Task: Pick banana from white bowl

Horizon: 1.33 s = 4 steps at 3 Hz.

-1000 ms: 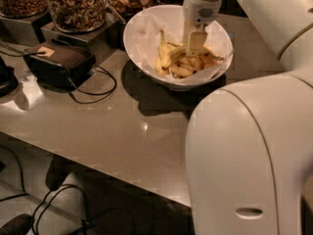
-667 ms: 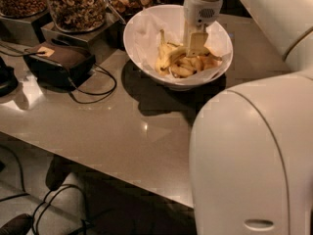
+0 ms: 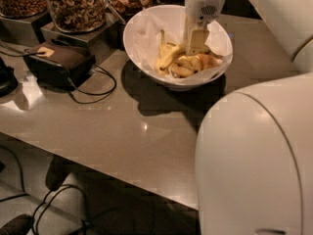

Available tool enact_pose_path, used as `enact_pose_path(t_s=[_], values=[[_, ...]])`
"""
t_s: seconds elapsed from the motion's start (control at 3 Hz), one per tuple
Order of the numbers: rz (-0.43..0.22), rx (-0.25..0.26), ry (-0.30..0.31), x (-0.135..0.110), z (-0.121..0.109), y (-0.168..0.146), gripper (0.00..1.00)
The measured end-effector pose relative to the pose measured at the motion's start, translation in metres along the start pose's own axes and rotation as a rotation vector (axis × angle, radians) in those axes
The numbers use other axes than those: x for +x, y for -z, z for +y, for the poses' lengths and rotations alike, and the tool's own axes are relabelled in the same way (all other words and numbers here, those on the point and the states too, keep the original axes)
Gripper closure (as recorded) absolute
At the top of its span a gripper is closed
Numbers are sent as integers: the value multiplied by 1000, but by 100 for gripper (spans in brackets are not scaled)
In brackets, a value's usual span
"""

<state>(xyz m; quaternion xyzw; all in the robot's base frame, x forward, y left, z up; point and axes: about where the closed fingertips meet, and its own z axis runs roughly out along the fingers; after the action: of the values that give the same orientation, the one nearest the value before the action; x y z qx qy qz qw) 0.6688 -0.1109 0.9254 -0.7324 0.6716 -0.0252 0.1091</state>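
The banana (image 3: 165, 58) lies in the left half of the white bowl (image 3: 146, 45) among shorter ones, its long axis running from the far rim toward the near, stem end away. The gripper (image 3: 196, 42) reaches down into the bowl just right of it; whether it grips anything cannot be told. Left of the bowl stand nut jars (image 3: 78, 6) and a dark box (image 3: 61, 65) with a cable (image 3: 98, 88) and an unreadable tag (image 3: 45, 51).

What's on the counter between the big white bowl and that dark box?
In the camera view, only a black cable loop lies between the dark box and the white bowl. The gripper is down inside the bowl.
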Motion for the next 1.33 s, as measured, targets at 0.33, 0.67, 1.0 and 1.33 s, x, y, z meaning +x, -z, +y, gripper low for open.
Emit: enact_pose_path(t_s=[0.33,0.67,1.0,1.33], values=[[-31,26,7,-4,3,16,100],[-54,36,24,-8,15,30,100],[-41,38,24,-10,26,43,100],[-54,68,19,-7,59,73,100]])
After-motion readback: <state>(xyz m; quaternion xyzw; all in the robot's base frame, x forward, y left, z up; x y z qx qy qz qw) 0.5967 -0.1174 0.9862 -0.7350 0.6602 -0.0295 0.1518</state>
